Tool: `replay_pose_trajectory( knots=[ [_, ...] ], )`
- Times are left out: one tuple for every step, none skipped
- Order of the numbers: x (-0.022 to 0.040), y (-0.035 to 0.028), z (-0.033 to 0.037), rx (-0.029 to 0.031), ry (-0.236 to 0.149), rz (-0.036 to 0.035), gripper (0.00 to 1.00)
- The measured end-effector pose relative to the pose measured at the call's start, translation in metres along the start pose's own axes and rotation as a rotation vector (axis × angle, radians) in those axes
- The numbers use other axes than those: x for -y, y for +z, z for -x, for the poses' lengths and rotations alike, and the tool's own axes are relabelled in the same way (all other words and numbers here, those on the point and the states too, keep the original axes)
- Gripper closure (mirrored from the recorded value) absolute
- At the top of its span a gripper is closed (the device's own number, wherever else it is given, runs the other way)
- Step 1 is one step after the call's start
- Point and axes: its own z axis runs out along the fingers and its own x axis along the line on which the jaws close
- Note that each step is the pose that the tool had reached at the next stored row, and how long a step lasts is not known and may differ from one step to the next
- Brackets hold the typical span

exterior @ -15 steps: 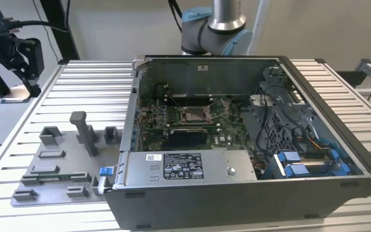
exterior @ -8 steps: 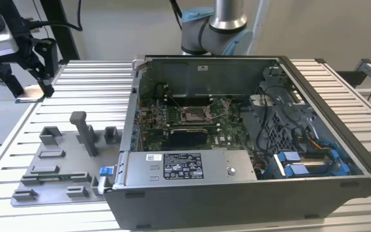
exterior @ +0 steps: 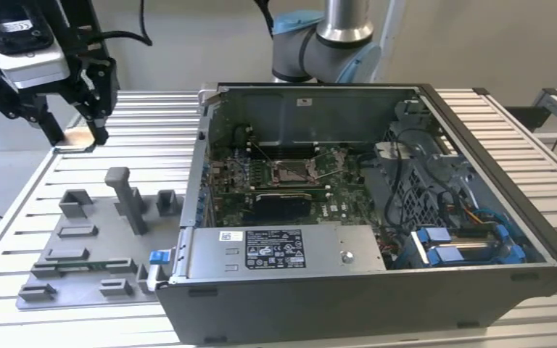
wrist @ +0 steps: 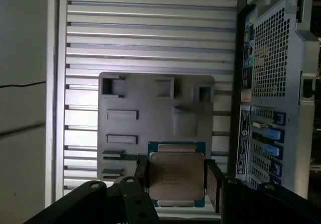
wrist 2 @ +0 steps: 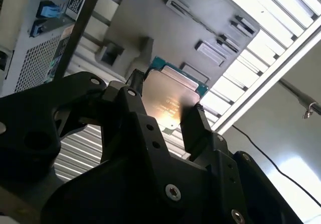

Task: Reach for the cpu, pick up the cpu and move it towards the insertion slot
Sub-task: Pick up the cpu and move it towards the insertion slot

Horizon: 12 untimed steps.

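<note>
Fingers point(wrist: 214, 184) of the tool point(exterior: 77, 139) pinch the cpu point(wrist: 176, 176) by two opposite edges. In both wrist views we see its metal top face, rimmed in green, lying flat between them. In the exterior view we place the tool at ten o'clock from the open computer case point(exterior: 356, 304), raised above the ribbed metal surface point(exterior: 153, 138). There the chip reads as a small tan patch between the fingertips. The insertion slot point(exterior: 293, 171) sits on the green board inside the case, well apart from the tool and toward four o'clock from it. A grey fixture plate point(exterior: 99, 243) lies on the surface at six o'clock from the tool, apart from the held chip. The fingers cover the gripped edges, so we cannot tell how deep the contact runs. The tool's black body hides one edge of the chip in the first wrist view. We cannot make out the slot's pin field. The arm point(exterior: 341, 29) behind the case is cut off at twelve o'clock.
</note>
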Motion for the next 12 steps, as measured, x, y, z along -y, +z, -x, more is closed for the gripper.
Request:
replay_pose_trajectory(
  knots=[
    [0.0001, 0.0001, 0.0047, 0.0000, 0.000, 0.0000, 1.00],
    [0.0002, 0.0001, 0.0093, -0.0001, 0.000, 0.0000, 1.00],
    [0.0003, 0.0001, 0.0137, -0.0001, 0.000, 0.0000, 1.00],
    [0.0004, 0.0002, 0.0182, 0.0000, 0.000, 0.0000, 1.00],
    [0.0005, 0.0003, 0.0228, -0.0001, 0.000, 0.0000, 1.00],
    [0.0006, 0.0003, 0.0275, -0.0001, 0.000, 0.0000, 1.00],
    [0.0007, 0.0004, 0.0318, -0.0001, 0.000, 0.0000, 1.00],
    [0.0008, 0.0005, 0.0367, -0.0001, 0.000, 0.0000, 1.00],
    [0.0009, 0.0006, 0.0409, 0.0000, 0.000, 0.0000, 1.00],
    [0.0010, 0.0006, 0.0454, -0.0001, 0.000, -0.0001, 1.00],
    [0.0011, 0.0006, 0.0501, -0.0001, 0.000, 0.0000, 1.00],
    [0.0012, 0.0007, 0.0546, -0.0001, 0.000, 0.0000, 1.00]
  ],
)
